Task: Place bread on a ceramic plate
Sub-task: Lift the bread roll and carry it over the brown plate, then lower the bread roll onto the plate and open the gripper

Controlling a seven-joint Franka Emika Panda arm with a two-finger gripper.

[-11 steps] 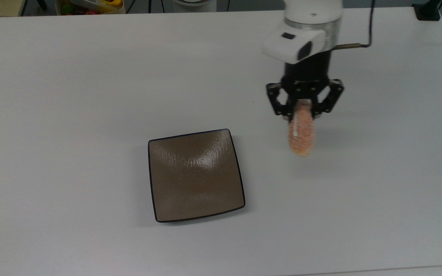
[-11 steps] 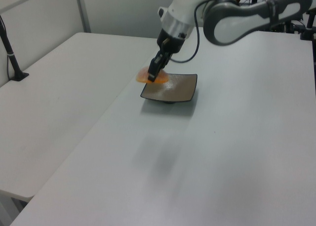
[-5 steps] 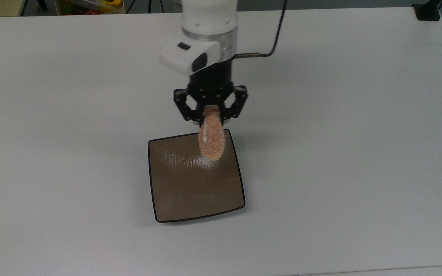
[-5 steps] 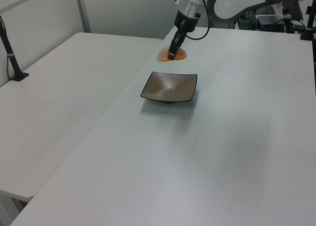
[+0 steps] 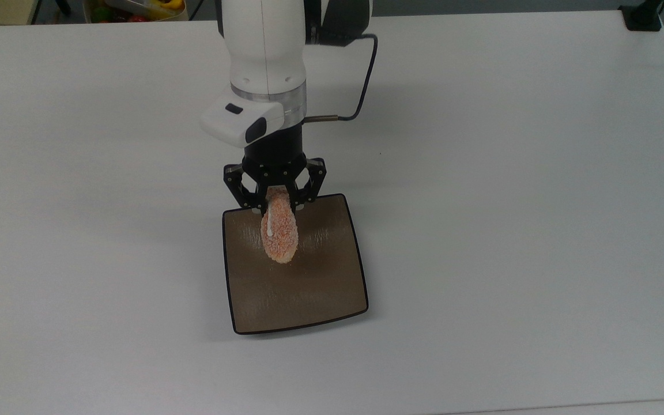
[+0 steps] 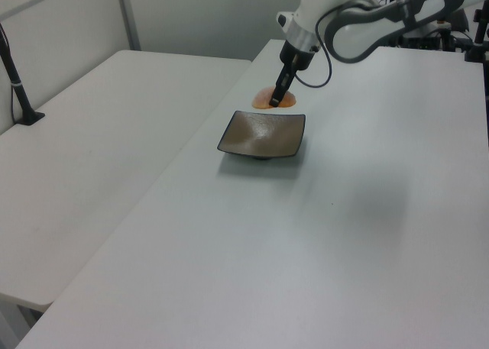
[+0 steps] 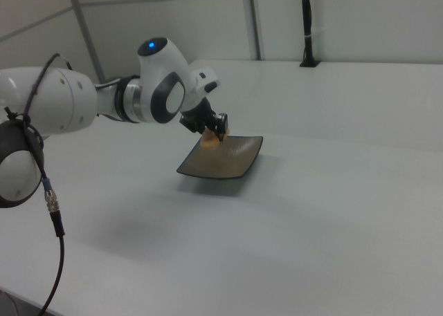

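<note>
White table (image 5: pixel 539 173): pincer (image 5: pixel 275 206) grips bread (image 5: pixel 279 233) over ceramic plate (image 5: pixel 309 288).

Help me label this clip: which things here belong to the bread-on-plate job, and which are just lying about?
Job:
bread, held in the hand
ceramic plate

Lying about:
bin of colourful items at the table's far edge
black post base
</note>
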